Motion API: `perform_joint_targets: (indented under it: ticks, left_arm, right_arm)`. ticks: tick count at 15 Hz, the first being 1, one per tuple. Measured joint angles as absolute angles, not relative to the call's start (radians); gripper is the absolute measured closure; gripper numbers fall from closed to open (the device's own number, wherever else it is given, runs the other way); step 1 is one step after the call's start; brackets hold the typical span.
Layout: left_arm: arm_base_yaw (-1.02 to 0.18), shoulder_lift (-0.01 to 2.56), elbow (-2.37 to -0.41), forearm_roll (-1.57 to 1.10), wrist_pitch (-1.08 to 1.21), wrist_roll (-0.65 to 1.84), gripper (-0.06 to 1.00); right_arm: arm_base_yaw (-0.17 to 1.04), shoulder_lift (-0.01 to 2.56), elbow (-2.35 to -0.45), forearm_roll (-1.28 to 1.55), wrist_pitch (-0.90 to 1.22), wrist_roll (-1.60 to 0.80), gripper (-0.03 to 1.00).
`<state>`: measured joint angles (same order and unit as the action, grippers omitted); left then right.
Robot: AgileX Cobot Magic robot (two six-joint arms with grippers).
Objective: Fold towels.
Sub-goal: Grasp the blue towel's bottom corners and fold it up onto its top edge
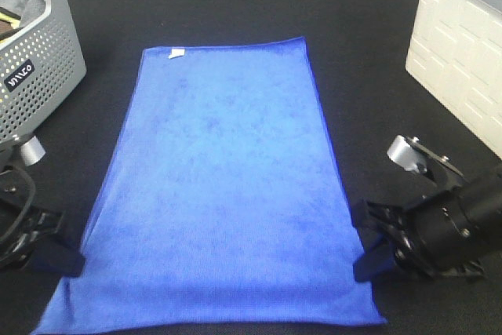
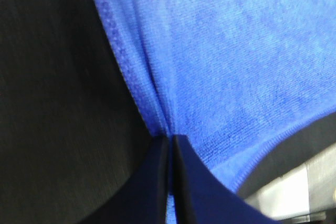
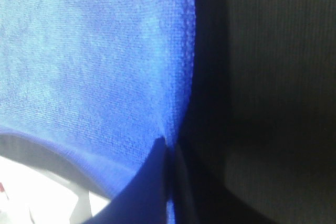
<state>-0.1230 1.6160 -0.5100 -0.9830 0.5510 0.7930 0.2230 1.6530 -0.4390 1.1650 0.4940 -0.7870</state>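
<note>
The royal-blue towel [image 1: 220, 186] lies flat and unfolded on the black table, its white tag [image 1: 177, 54] at the far edge. My left gripper [image 1: 72, 260] is at the towel's near left edge; in the left wrist view the gripper [image 2: 170, 142] is shut on the hem of the towel [image 2: 231, 66], which puckers toward the jaws. My right gripper [image 1: 362, 260] is at the towel's near right edge; in the right wrist view the gripper [image 3: 169, 148] is shut on the hem of the towel [image 3: 94, 61].
A perforated grey basket [image 1: 35, 60] with a grey cloth [image 1: 23, 1] inside stands at the far left. A white quilted box [image 1: 463, 60] stands at the far right. The black table [image 1: 361, 13] surrounds the towel.
</note>
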Motion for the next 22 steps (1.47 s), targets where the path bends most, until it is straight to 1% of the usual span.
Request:
perform_joint_targets:
  ticks: [3,6,8,10,11,13,16,17,22]
  left_arm:
    - [-0.123,1.536,-0.493,-0.836,0.64,0.627,0.94]
    - [-0.123,1.504,-0.432,-0.827,0.657,0.604,0.94]
    - [-0.123,1.49,-0.423,-0.831,0.654,0.601,0.94]
    - [-0.123,1.488,-0.432,-0.859,0.613,0.597,0.94]
    - [-0.123,1.488,-0.432,-0.859,0.613,0.597,0.94]
    - [-0.123,1.501,-0.491,-0.866,0.592,0.577,0.94]
    - [-0.123,1.589,-0.676,-0.859,0.585,0.552,0.94]
    - [-0.121,1.653,-0.785,-0.848,0.584,0.533,0.94]
    - [-0.1,1.901,-1.183,-0.836,0.592,0.523,0.94]
  right_arm:
    - [0.223,1.538,-0.341,1.127,0.532,-0.734,0.97]
    - [0.223,1.46,-0.267,1.124,0.541,-0.716,0.97]
    - [0.223,1.451,-0.262,1.121,0.541,-0.717,0.97]
    - [0.223,1.451,-0.33,1.075,0.543,-0.718,0.97]
    - [0.223,1.451,-0.33,1.075,0.543,-0.718,0.97]
    - [0.223,1.48,-0.46,1.014,0.551,-0.679,0.97]
    - [0.223,1.614,-0.693,0.895,0.597,-0.587,0.97]
    - [0.223,1.696,-0.836,0.828,0.614,-0.531,0.97]
    - [0.223,1.965,-1.327,0.672,0.689,-0.371,0.97]
